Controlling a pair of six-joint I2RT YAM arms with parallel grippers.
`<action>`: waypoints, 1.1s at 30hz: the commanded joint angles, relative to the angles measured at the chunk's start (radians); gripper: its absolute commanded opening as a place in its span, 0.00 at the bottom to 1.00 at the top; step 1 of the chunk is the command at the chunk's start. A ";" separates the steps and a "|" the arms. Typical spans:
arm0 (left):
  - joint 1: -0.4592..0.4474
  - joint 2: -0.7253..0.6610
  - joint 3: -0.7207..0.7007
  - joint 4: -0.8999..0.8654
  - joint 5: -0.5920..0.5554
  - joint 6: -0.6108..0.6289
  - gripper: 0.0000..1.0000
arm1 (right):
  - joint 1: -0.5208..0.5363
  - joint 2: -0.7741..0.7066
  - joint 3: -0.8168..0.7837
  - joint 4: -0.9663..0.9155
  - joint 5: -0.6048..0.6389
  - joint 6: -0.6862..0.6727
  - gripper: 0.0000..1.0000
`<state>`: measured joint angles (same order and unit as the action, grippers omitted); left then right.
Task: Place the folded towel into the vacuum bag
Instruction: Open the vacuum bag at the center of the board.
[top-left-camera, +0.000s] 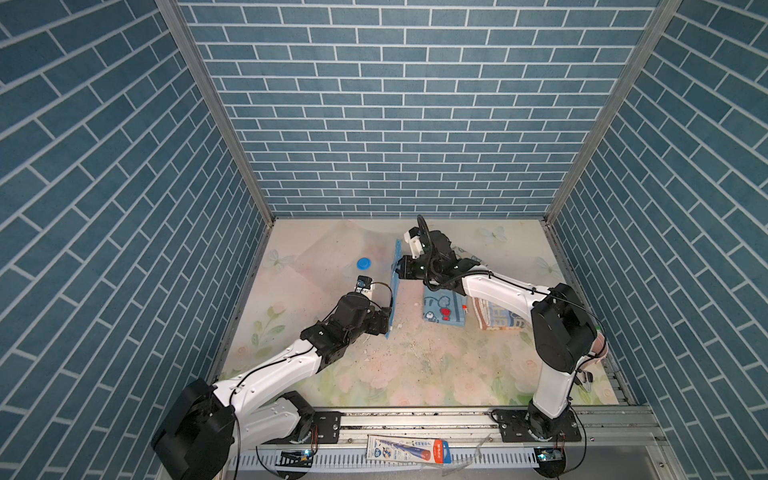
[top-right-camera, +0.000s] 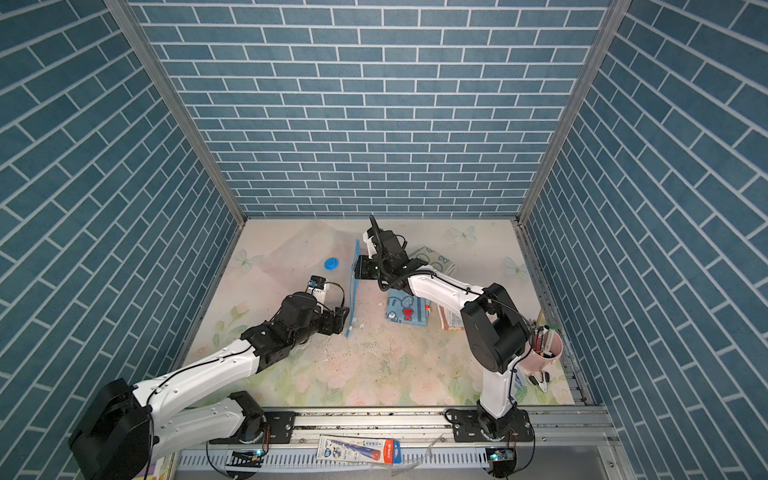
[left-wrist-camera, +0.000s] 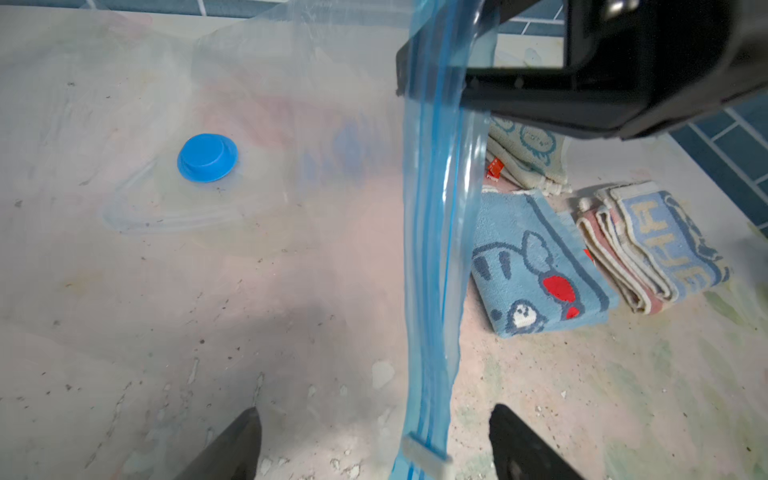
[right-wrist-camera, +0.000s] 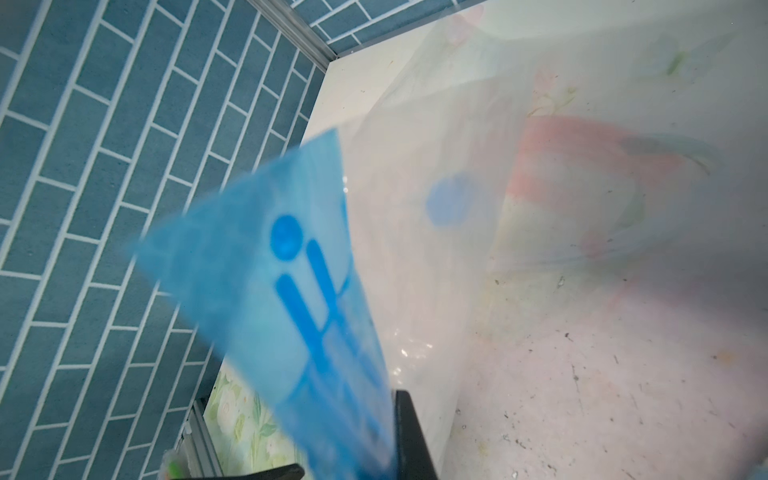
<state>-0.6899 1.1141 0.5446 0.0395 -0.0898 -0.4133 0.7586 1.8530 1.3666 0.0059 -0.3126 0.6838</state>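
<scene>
The right gripper (top-left-camera: 398, 268) is clamped on the vacuum bag's (left-wrist-camera: 291, 124) blue zip strip (left-wrist-camera: 432, 232), holding that edge raised. The left gripper (left-wrist-camera: 376, 411) stands spread, the strip hanging between its fingers. The folded towel (left-wrist-camera: 540, 266) (blue terry, cartoon print) lies outside the hazy film, just beside the strip.

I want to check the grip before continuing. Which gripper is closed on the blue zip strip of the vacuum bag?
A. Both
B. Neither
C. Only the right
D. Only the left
C: the right gripper pinches the blue zip strip, while the left gripper has its fingers wide apart.
</scene>
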 joint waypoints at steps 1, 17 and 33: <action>-0.007 0.026 0.004 0.094 -0.015 -0.058 0.87 | 0.010 0.013 0.032 -0.023 -0.023 -0.001 0.00; -0.007 0.135 0.016 0.109 -0.125 -0.130 0.70 | 0.023 -0.014 -0.007 0.001 -0.008 0.002 0.00; 0.006 0.206 0.113 -0.082 -0.020 -0.086 0.49 | 0.024 -0.033 -0.039 0.084 -0.005 0.008 0.00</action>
<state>-0.6914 1.3003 0.6247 0.0288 -0.1257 -0.5076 0.7746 1.8530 1.3457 0.0467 -0.3149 0.6838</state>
